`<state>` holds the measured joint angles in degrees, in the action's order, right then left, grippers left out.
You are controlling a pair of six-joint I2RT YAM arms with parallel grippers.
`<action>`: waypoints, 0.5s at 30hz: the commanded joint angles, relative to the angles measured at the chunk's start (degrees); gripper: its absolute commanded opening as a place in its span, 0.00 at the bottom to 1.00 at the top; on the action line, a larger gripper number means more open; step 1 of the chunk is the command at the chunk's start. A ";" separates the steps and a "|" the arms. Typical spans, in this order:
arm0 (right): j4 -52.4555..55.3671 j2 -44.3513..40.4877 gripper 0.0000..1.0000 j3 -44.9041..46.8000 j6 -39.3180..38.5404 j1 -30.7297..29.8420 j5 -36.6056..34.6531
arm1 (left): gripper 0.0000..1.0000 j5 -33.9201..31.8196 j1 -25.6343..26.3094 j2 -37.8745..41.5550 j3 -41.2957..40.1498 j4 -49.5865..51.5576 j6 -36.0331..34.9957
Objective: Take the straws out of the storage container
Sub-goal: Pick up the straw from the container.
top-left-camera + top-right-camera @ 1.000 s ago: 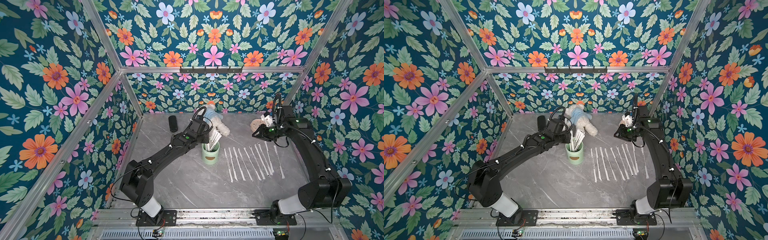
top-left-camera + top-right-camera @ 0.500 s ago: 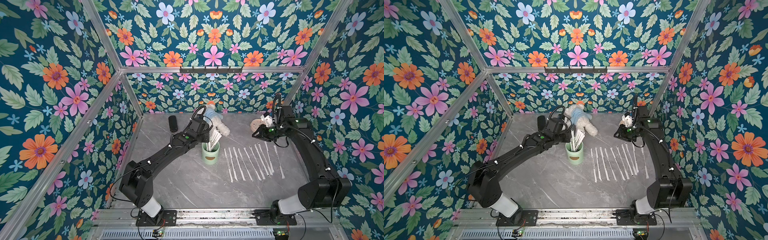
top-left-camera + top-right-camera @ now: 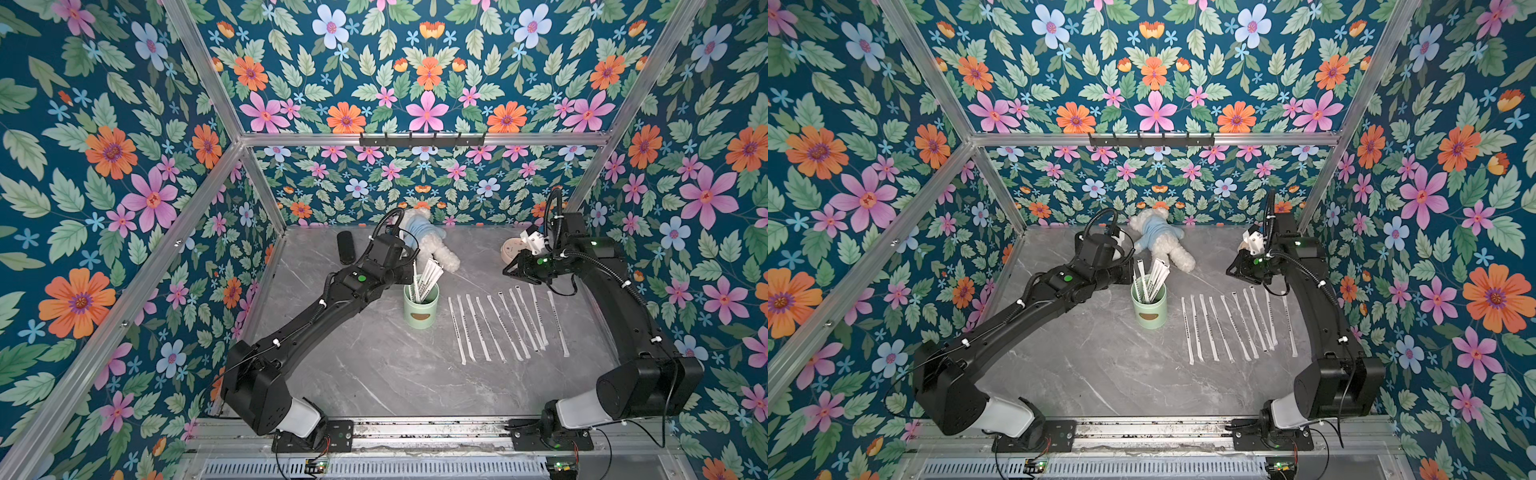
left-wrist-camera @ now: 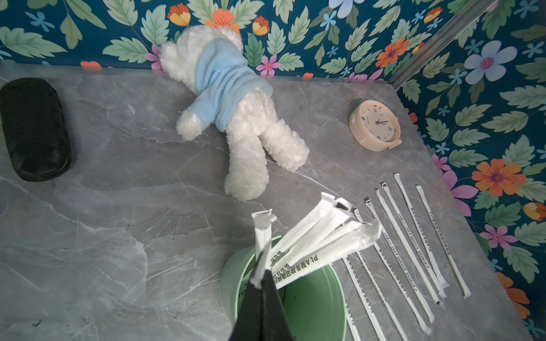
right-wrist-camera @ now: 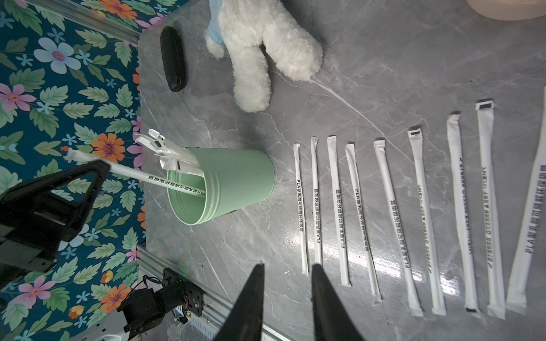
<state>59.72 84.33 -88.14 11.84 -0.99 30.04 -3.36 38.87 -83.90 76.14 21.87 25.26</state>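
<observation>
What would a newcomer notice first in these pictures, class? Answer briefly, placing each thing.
A green cup stands centrally, straws fanning from it, the left end effector shut on one straw. A neat row of straws lies flat beside it, toward the right arm. A white plush in blue lies by the back wall.

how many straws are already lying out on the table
9 straws, side by side in one row on the table, right of the storage container; those standing in it aren't counted.

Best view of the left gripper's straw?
Right wrist: the straw shows side-on, left gripper shut near its top, lower end in the storage container. Left wrist foreshortens it; both top views show a sliver.
</observation>
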 commanded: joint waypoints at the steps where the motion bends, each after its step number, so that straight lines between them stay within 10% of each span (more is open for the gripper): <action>1: -1.35 -0.54 0.30 0.23 0.38 -0.06 1.35 | 0.03 -2.32 0.06 1.75 2.40 3.16 -1.08; 15: -1.11 -1.37 0.30 0.32 0.21 -0.13 1.95 | 0.00 -7.40 -4.63 -10.08 46.39 45.47 -9.11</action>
<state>58.54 83.37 -87.81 12.32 -1.02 31.31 -9.34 35.75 -91.33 117.34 50.85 17.65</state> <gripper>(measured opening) 0.299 0.051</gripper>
